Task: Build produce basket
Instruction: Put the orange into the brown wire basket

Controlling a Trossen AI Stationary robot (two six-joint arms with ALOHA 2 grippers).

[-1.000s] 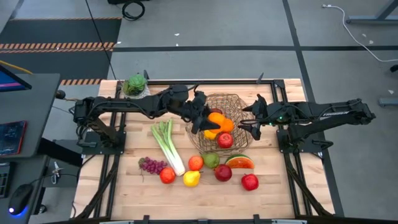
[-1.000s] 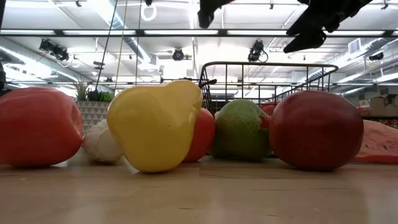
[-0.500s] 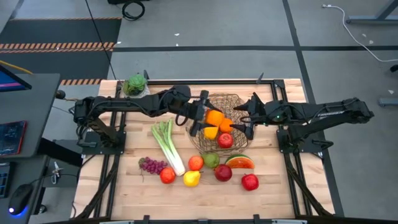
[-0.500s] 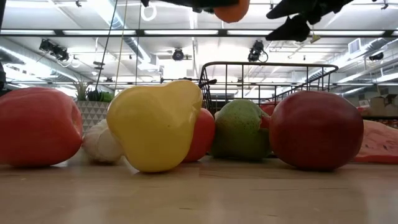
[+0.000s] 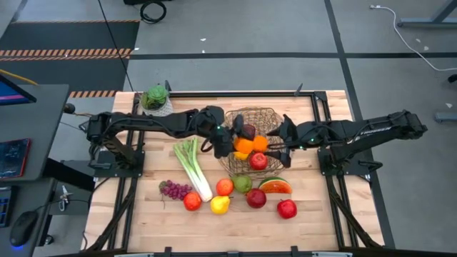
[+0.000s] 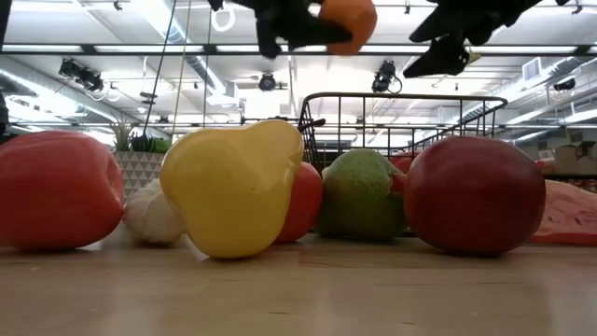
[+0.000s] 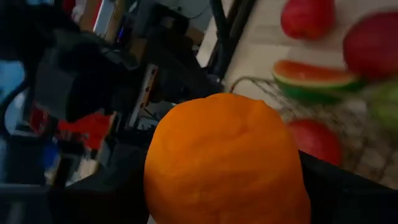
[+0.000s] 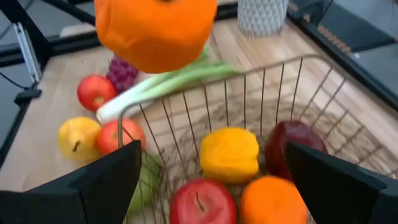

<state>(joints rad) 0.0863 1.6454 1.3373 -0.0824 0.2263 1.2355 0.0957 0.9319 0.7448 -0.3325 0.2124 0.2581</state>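
The wire basket [image 5: 265, 123] stands at the table's far middle. It holds a yellow pepper [image 8: 229, 154], a dark red apple [image 8: 292, 146], a red apple [image 5: 258, 161] and an orange [image 8: 273, 200]. My left gripper [image 5: 232, 143] is shut on another orange [image 5: 244, 145], above the basket's left part; this orange also shows in the low view [image 6: 347, 19]. My right gripper [image 5: 275, 146] is open and empty over the basket's right rim, facing the held orange [image 8: 155, 28]. My left gripper pinches the orange's two sides [image 7: 227, 162] between its two dark fingers [image 7: 339, 190]. It comes from the table's left. The orange is lifted clear above the basket's contents.
Near the basket lie a leek [image 5: 191, 168], purple grapes [image 5: 173, 189], a yellow pear-shaped fruit [image 5: 220, 205], a green pear [image 5: 243, 183], a watermelon slice [image 5: 275, 187] and several red fruits [image 5: 287, 208]. A potted plant [image 5: 155, 98] stands at the far left.
My left gripper has carried the orange a little down, over the basket. My right gripper has gone toward the table's left edge, closer to the basket and the held orange.
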